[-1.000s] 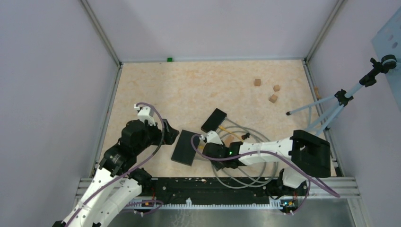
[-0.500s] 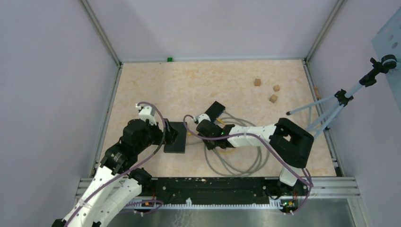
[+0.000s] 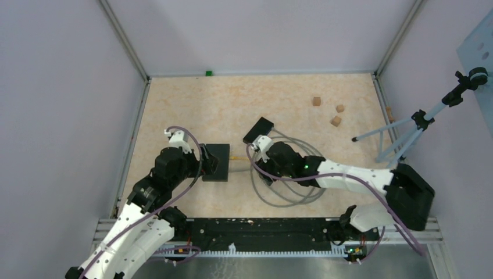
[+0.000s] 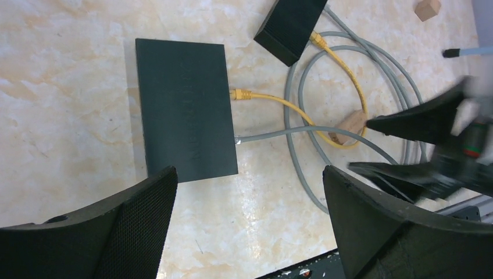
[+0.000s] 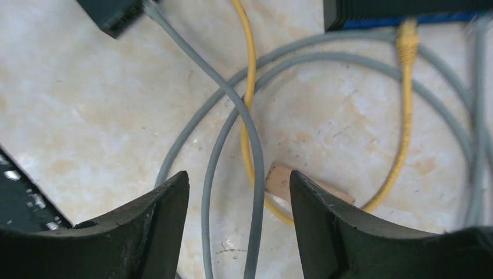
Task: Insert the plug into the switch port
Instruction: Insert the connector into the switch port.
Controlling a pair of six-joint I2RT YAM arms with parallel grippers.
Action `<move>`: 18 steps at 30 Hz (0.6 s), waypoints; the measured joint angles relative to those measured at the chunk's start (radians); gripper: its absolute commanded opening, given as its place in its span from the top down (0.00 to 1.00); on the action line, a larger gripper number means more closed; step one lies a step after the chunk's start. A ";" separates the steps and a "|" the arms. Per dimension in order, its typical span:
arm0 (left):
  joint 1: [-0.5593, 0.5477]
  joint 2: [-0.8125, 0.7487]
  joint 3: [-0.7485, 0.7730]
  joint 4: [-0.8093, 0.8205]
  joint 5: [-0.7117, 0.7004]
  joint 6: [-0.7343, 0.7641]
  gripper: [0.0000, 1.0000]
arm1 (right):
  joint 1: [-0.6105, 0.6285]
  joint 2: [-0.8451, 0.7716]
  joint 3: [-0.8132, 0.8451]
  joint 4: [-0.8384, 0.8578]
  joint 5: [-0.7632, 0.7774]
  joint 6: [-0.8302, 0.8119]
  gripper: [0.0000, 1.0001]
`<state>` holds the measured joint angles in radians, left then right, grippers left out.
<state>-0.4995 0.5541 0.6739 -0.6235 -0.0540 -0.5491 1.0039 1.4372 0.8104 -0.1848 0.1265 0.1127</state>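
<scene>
Nearest the arm bases, the left gripper [image 4: 250,174] hangs over the switch's 9 o'clock side with its jaws spread wide and nothing between them. The switch [image 4: 185,107], a flat black box, lies on the mottled tabletop [image 3: 192,110] left of centre. On its 3 o'clock edge the yellow plug [image 4: 241,94] sits with its nose against the housing. I cannot tell whether it is fully seated. The end of a grey cable [image 4: 273,132] meets the same edge just toward 6 o'clock from the plug. To the switch's 3 o'clock, the right gripper [image 5: 238,180] hovers above the coiled cables with its fingers parted and holding nothing. Grey and yellow runs cross on the table below the gap. A small wooden block [image 5: 290,180] lies inside the yellow cable [image 4: 337,64] loop, touching it, close under the right fingertip [image 5: 302,186]. The grey cable makes several loops, spreading from the right gripper toward 3 and 6 o'clock. Farther out, at about 1 o'clock from the switch, a second black box [image 4: 290,26] lies at an angle. The other end of the yellow cable runs into its 5 o'clock end. Well beyond, toward 2 o'clock, three wooden cubes [image 3: 335,121] sit apart from one another. A tripod [image 3: 407,131] stands at the table's 3 o'clock edge, and a small green marker [image 3: 208,73] sits at the far 12 o'clock edge.
</scene>
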 measured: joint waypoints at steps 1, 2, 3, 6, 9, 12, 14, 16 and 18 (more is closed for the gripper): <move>0.000 0.001 -0.014 0.009 -0.003 -0.011 0.01 | 0.000 -0.061 -0.021 0.009 -0.013 -0.030 0.41; 0.000 0.003 -0.032 0.024 -0.010 -0.028 0.01 | 0.000 -0.111 -0.037 0.029 -0.028 -0.064 0.45; 0.000 0.008 -0.050 0.035 -0.017 -0.043 0.01 | 0.000 -0.142 -0.046 0.048 -0.044 -0.094 0.48; 0.000 0.042 -0.102 0.086 -0.036 -0.088 0.01 | 0.000 -0.183 -0.064 0.144 -0.131 -0.208 0.50; 0.013 0.092 -0.136 0.141 -0.050 -0.117 0.01 | -0.001 -0.152 -0.077 0.235 -0.238 -0.315 0.49; 0.073 0.180 -0.151 0.225 -0.043 -0.130 0.01 | -0.001 -0.071 -0.077 0.307 -0.341 -0.421 0.48; 0.122 0.237 -0.166 0.286 -0.036 -0.130 0.02 | -0.001 -0.010 -0.072 0.334 -0.389 -0.473 0.49; 0.173 0.288 -0.190 0.344 -0.020 -0.128 0.02 | -0.004 0.067 -0.047 0.338 -0.433 -0.516 0.49; 0.212 0.323 -0.211 0.381 -0.009 -0.122 0.03 | -0.009 0.140 -0.013 0.339 -0.466 -0.547 0.49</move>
<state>-0.2871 0.8772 0.4633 -0.2420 -0.0628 -0.6712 0.9947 1.5776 0.7979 0.1543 -0.3397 -0.4339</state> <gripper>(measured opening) 0.984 0.514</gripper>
